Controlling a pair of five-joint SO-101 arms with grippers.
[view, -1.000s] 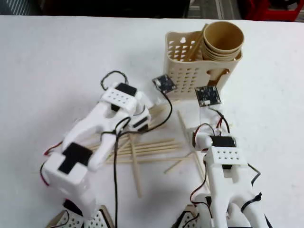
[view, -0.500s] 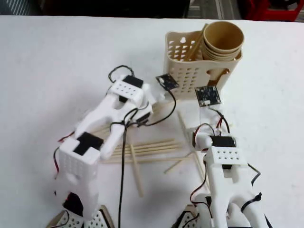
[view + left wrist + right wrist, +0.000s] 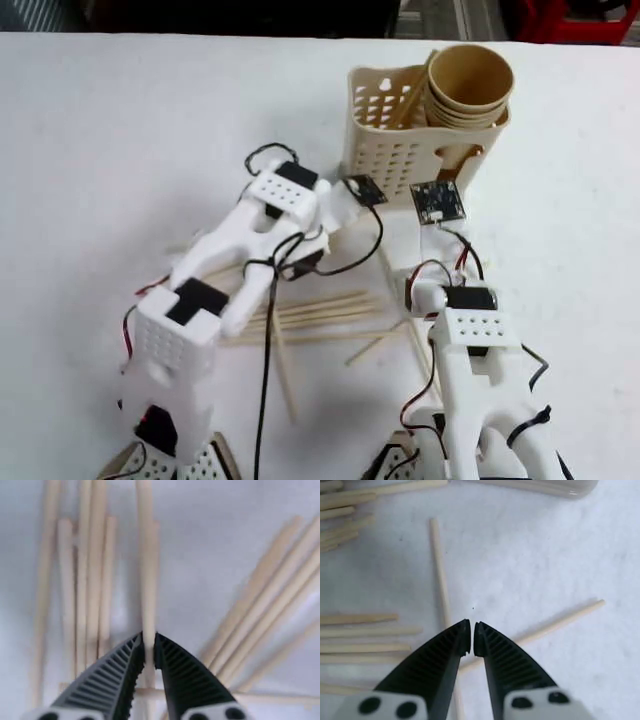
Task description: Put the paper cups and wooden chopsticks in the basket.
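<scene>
At five o'clock on the white table (image 3: 110, 120), the right gripper (image 3: 472, 630) hangs low over stray sticks, its black ridged fingers pressed together on nothing. Near the centre, the left gripper (image 3: 148, 645) pinches one pale wooden chopstick (image 3: 146, 555) among the scattered loose chopsticks (image 3: 320, 310). At one o'clock stands the cream perforated plastic basket (image 3: 395, 155), which holds the stacked tan paper cups (image 3: 470, 75) and a few more sticks.
</scene>
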